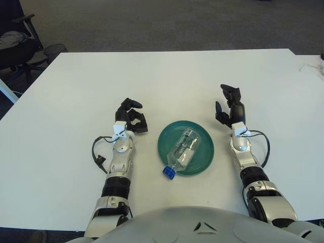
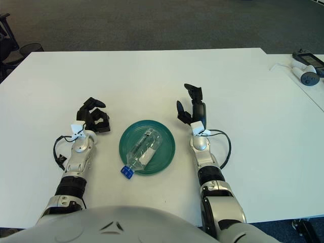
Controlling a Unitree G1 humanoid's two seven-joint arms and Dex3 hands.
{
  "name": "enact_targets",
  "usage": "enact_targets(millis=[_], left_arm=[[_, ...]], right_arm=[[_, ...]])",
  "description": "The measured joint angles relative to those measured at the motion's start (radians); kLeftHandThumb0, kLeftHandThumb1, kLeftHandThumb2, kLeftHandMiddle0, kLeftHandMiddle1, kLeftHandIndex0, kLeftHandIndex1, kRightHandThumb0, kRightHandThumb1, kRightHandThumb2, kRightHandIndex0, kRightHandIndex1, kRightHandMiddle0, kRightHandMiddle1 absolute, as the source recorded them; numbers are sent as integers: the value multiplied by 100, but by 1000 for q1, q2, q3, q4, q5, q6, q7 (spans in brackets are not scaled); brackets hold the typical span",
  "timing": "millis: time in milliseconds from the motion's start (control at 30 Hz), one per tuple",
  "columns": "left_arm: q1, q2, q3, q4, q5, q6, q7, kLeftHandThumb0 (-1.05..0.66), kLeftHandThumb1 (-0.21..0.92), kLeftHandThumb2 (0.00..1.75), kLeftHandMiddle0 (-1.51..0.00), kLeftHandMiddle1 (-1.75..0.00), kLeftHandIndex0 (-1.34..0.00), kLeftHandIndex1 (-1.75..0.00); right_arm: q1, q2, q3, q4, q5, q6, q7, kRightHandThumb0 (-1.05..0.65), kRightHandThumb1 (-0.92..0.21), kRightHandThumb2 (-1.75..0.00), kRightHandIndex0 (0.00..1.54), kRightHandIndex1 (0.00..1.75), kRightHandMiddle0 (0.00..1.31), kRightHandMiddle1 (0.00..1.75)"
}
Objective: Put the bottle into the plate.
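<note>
Teal and round, the shallow plate (image 1: 202, 161) sits on the white table (image 1: 167, 76) between the two arms, and the clear plastic bottle with a blue cap (image 1: 183, 150) lies on its side across it, its base toward 1 o'clock and its cap (image 1: 169, 172) poking over the rim at 7 o'clock, so the cap end hangs above the tabletop. Both eye views take in the dark office chair (image 1: 15, 43) and the black mesh bin (image 1: 54, 50) off the table's far left corner; only the right eye view shows the pale handheld devices (image 2: 306, 68) lying on a neighbouring white surface (image 2: 309, 96) at 2 o'clock. At 9 o'clock from the plate, the left hand (image 1: 131, 116) shows with its dark fingers (image 1: 139, 123) curled in on themselves, gripping nothing and clear of the plate. At 2 o'clock from the plate, the right hand (image 1: 230, 107) has its fingers (image 1: 229, 91) extended and spread, pointing toward the far edge of the table, holding nothing and apart from both plate and bottle. A black cable (image 1: 98, 152) loops beside the left wrist and another (image 1: 264, 144) beside the right. Something dark shows through the bottle's clear wall, but no label or writing on it can be read.
</note>
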Motion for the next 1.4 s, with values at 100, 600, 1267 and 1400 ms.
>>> enact_targets(millis=[100,600,1267,1400], left_arm=[[0,0,0,-1,0,1,0,0,-8,175,-91,-169,-70,-175],[1,0,-3,-7,6,6,-7,0,-7,175,-87,-174,-69,-175],[15,-1,-13,-30,42,25,37,0,-6,175,-87,-175,-69,-175],[19,-1,-16,-39,38,30,30,0,-6,175,-87,-174,-69,-175]], right_arm=[[4,3,-5,-5,25,10,20,-55,-92,-64,30,25,0,92],[72,53,-34,-151,231,259,222,-57,-92,-68,28,70,0,97],[147,56,-10,-465,247,667,259,-68,-92,-76,31,91,0,103],[155,56,-7,-489,247,690,259,-68,-92,-76,31,92,0,102]])
